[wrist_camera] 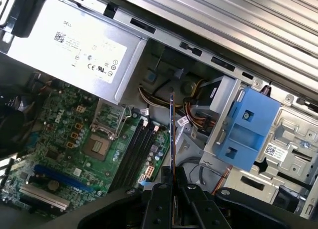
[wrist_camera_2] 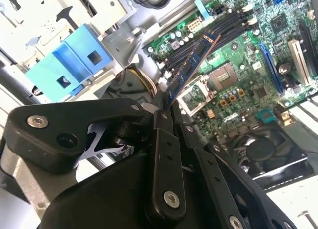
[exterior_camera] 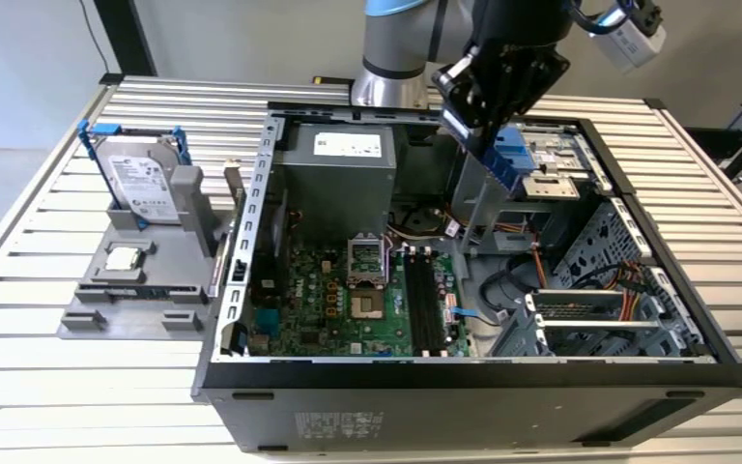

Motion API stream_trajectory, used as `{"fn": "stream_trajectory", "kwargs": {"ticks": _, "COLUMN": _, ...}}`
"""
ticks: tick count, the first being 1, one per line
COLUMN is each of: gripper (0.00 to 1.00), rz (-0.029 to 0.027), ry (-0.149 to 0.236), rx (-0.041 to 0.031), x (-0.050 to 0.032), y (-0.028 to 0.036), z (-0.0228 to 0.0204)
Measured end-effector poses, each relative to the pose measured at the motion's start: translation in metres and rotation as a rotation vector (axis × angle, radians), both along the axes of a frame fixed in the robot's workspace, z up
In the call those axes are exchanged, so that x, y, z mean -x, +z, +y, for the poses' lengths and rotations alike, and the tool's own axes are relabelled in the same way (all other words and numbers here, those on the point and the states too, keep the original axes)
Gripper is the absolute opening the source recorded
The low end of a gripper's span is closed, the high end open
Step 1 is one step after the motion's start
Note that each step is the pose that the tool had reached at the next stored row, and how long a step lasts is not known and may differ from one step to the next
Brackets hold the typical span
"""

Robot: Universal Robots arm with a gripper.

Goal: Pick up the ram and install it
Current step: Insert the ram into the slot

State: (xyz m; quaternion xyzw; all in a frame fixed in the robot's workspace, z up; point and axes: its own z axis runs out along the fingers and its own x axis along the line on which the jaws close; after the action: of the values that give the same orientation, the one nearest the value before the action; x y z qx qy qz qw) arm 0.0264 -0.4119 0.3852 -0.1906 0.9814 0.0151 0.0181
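Note:
My gripper [wrist_camera_2: 167, 114] is shut on the ram [wrist_camera_2: 193, 65], a thin blue-green stick with dark chips that juts out from between the black fingers [wrist_camera_2: 163, 139]. In the first wrist view the ram [wrist_camera: 172, 134] shows edge-on, standing out of the gripper [wrist_camera: 172, 178]. In the exterior view the gripper [exterior_camera: 471, 124] hangs above the open computer case [exterior_camera: 474, 372], over its back part near the drive cage. The black memory slots [exterior_camera: 423, 300] lie on the green motherboard below and toward the case front, and they show in both wrist views [wrist_camera_2: 218, 30] [wrist_camera: 138, 147].
A grey power supply [exterior_camera: 345, 164] and a blue drive bracket [exterior_camera: 513, 164] stand close to the gripper inside the case. The processor socket [exterior_camera: 364, 261] lies beside the slots. On the exterior view's left, a grey stand [exterior_camera: 139, 290] holds a hard drive [exterior_camera: 139, 184] and a small silver chip [exterior_camera: 123, 258].

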Motion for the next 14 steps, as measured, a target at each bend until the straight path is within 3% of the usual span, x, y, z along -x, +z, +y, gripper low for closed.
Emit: {"fn": "stream_trajectory", "kwargs": {"ticks": 14, "gripper": 0.00, "rz": 0.0000, "ry": -0.131, "rx": 0.0000, "x": 0.0000, "y": 0.0000, "z": 0.0000}}
